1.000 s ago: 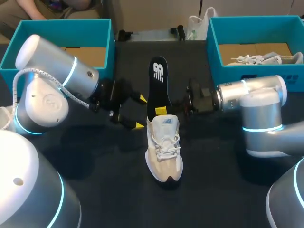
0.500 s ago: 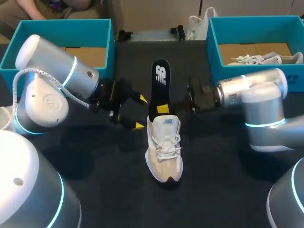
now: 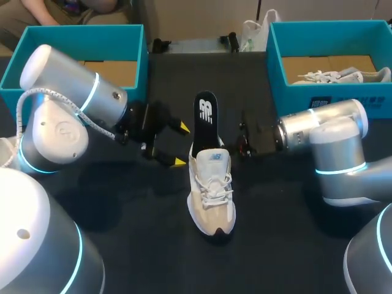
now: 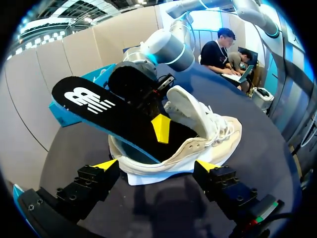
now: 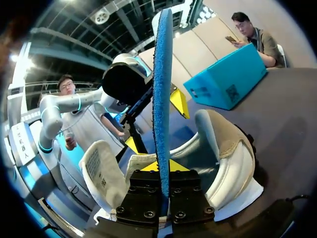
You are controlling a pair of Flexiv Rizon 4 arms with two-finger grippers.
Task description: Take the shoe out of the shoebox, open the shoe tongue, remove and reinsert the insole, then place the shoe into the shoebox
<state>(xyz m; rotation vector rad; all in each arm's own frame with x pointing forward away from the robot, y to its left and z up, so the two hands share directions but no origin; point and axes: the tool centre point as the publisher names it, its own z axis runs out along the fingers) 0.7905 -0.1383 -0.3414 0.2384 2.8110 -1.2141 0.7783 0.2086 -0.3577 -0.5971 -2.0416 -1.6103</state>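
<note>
A beige sneaker (image 3: pixel 211 193) stands on the black table, toe toward me, with its tongue (image 5: pixel 101 173) pulled forward. A black insole (image 3: pixel 205 116) with a blue underside (image 5: pixel 161 74) sticks up out of the shoe's opening, tilted away. My right gripper (image 5: pixel 161 167) is shut on the insole's lower part, just above the shoe's heel (image 5: pixel 228 144); one of its yellow tips (image 4: pixel 161 128) shows against the insole. My left gripper (image 3: pixel 181 144) stands open beside the shoe, a short way from it, with nothing between its fingers (image 4: pixel 106 164).
A teal shoebox (image 3: pixel 131 43) stands at the back left. A second teal box (image 3: pixel 275 55) at the back right holds another pale shoe (image 3: pixel 349 76). My right arm (image 3: pixel 318 128) comes in low across the table from the right.
My right gripper has shut on the insole, and the insole has come down and sits lower in the shoe. The left arm has kept still.
</note>
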